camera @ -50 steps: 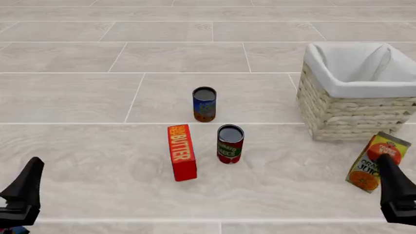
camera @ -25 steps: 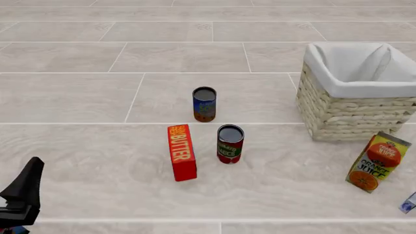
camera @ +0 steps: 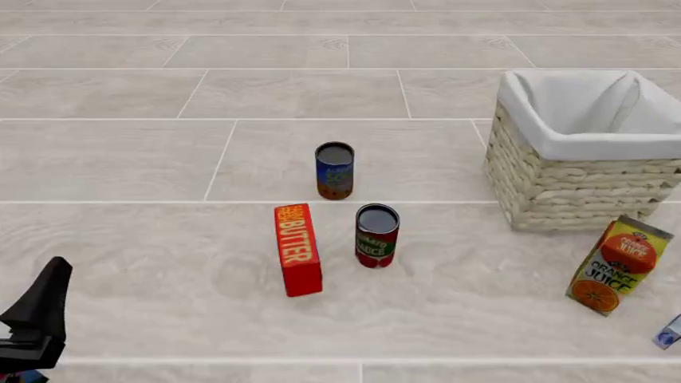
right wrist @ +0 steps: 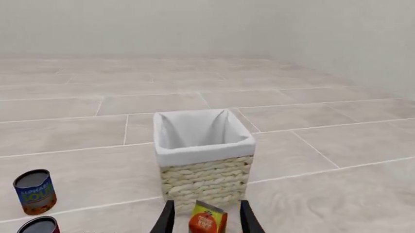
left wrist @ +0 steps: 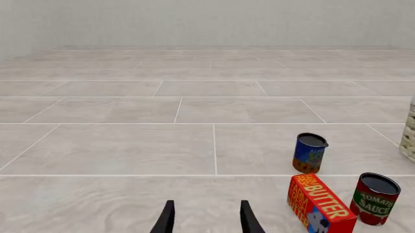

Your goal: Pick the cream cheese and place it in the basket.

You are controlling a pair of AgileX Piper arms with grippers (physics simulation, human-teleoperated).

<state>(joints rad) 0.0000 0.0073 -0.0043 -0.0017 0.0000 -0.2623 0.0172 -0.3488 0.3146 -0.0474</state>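
The left gripper is seen parted and empty; the right gripper is likewise spread, holding nothing. The cream cheese lies at the front view's near right edge, just behind it the orange juice carton. Farther on stand the BUTTER box and tomato sauce can, then the basket.
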